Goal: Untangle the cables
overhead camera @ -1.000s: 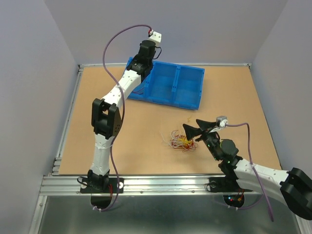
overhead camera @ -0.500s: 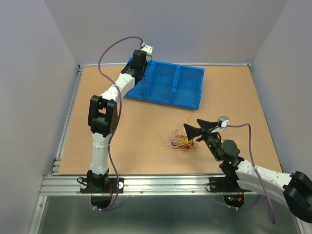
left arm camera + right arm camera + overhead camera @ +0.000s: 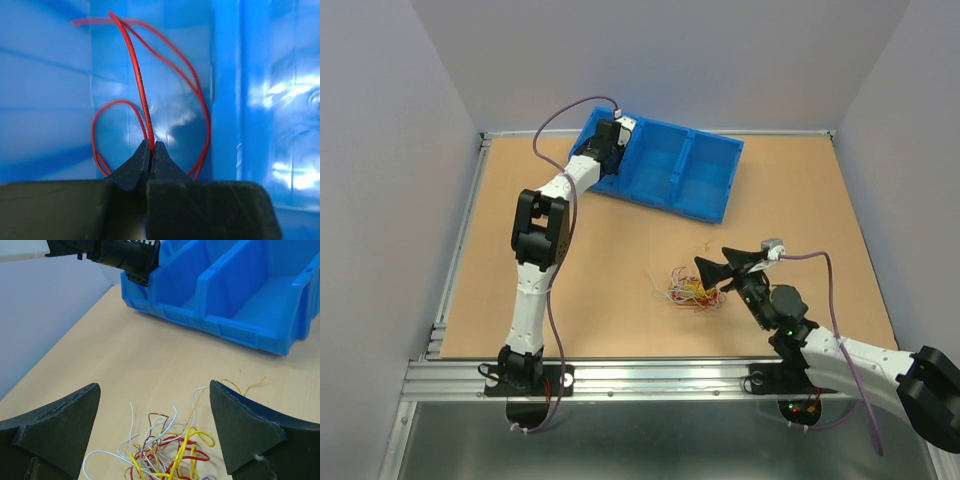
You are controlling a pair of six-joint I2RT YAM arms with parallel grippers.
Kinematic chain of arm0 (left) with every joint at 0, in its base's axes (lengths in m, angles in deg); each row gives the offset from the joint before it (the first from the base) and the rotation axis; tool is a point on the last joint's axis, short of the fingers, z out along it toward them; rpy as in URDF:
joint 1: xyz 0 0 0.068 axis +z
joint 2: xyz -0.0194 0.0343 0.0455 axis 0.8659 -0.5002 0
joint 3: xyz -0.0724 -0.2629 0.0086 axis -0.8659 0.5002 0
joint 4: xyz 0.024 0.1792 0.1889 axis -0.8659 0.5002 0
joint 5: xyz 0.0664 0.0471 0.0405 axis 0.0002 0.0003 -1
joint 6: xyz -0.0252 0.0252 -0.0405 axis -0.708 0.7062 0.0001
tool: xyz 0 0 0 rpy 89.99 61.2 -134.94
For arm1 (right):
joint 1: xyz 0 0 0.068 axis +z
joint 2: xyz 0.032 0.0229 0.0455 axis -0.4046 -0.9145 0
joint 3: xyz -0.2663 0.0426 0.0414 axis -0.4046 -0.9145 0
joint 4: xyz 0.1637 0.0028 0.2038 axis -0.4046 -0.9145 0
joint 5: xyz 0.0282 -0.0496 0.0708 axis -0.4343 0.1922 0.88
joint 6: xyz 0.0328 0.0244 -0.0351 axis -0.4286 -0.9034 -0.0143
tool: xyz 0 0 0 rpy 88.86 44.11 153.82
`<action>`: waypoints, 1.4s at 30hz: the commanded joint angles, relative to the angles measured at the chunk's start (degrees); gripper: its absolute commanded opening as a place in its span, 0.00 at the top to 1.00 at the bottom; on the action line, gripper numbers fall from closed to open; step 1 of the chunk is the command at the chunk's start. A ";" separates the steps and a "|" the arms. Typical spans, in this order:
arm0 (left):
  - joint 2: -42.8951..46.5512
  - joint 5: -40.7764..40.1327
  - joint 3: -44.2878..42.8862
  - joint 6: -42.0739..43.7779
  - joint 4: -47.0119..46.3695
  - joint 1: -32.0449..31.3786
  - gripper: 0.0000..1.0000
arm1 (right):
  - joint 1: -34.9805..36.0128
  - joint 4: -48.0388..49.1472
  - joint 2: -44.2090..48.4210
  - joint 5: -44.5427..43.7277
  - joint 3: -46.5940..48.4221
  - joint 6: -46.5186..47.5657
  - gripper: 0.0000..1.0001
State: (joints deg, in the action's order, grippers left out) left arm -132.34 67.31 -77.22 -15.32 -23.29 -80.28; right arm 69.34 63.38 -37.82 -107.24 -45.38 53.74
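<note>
Left fingers (image 3: 144, 161) now deeper in blue bin (image 3: 710, 175), red cable (image 3: 143, 100) between them.

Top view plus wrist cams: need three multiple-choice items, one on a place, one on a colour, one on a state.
1. Where is the left pincer?
A) at the table's near edge
B) inside the blue bin
C) beside the right arm's base

2. What colour is the cable that the left pincer holds?
A) yellow
B) white
C) red

3. What state is the right pincer in?
A) open, empty
B) shut on a yellow wire
C) shut, empty

Key:
1 B: the left wrist view shows blue walls all around it, and the top view has the arm reaching into the bin's left end.
2 C: a red cable loops up from its closed tips.
3 A: its fingers stand wide apart, with the tangled cables lying on the table below.
</note>
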 commanded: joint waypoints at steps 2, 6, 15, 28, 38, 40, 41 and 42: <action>3.94 5.31 4.10 -0.67 -0.07 1.84 1.00 | 0.40 0.26 -0.96 0.33 -3.97 0.63 0.05; 10.71 5.66 10.63 -0.84 -5.08 1.93 0.96 | 0.32 -0.18 -0.70 0.42 -3.97 0.54 0.05; 21.80 10.41 22.32 -1.46 -9.39 1.92 0.59 | 0.40 -2.99 3.60 -0.20 -3.97 0.63 0.05; 17.32 5.23 22.51 -0.05 -13.09 1.93 0.45 | 0.32 -4.75 5.45 0.33 -3.97 0.63 0.04; 11.25 3.20 18.46 1.44 -11.51 2.28 0.57 | 0.32 -5.71 5.80 0.59 -3.97 0.63 0.04; 11.69 3.37 18.98 1.53 -9.93 2.28 0.59 | 0.41 -6.06 6.33 0.85 -3.97 0.72 0.04; 12.13 3.81 20.12 1.53 -9.93 2.28 0.60 | 0.41 -6.41 6.59 1.03 -3.97 0.63 0.04; 12.65 4.08 20.74 1.45 -9.84 2.28 0.61 | 0.41 -6.77 6.77 1.21 -3.97 0.63 0.04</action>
State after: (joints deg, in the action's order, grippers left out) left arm -122.20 71.38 -56.44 -14.71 -34.46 -78.25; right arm 69.34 56.89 -32.29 -106.61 -45.38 53.74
